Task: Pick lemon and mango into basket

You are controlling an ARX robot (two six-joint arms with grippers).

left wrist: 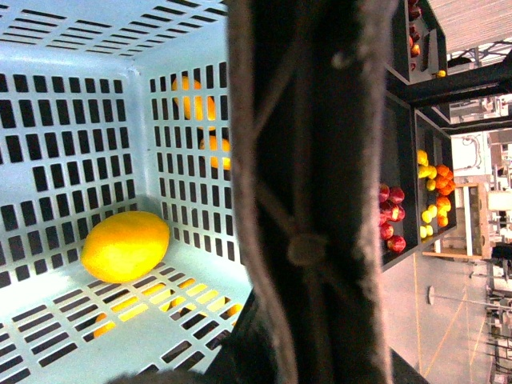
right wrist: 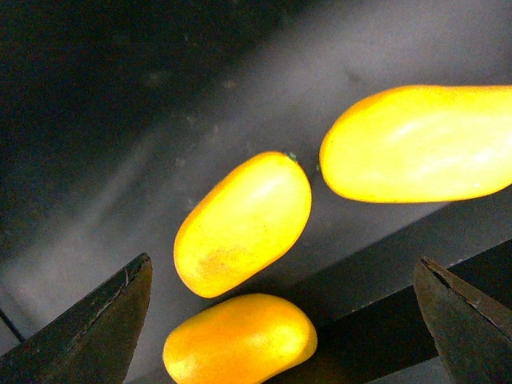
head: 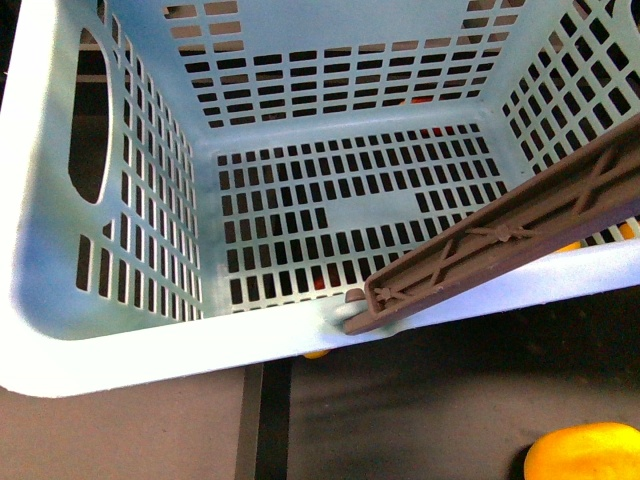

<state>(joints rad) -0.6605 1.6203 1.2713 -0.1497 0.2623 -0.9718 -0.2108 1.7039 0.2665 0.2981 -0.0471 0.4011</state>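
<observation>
The pale aqua basket [head: 120, 330] fills the front view, its brown ribbed handle [head: 500, 240] lying across the near right rim. My left gripper [left wrist: 308, 360] is shut on that handle [left wrist: 308, 160], which hides its fingers. Inside the basket [left wrist: 72, 120], a plain yellow oval lemon [left wrist: 126, 246] rests on the slotted floor near a corner; it does not show in the front view. My right gripper [right wrist: 282, 264] hangs open above three yellow-orange mangoes [right wrist: 244, 224] [right wrist: 240, 340] [right wrist: 416, 144] on a dark grey surface, touching none. One mango [head: 582, 452] shows below the basket.
Orange fruits [left wrist: 196, 100] show through the basket's lattice wall. Beyond the handle stands a dark shelf rack [left wrist: 408, 80] holding red fruits [left wrist: 392, 216] and yellow and orange fruits [left wrist: 436, 180]. A dark ledge [right wrist: 384, 304] runs beside the mangoes.
</observation>
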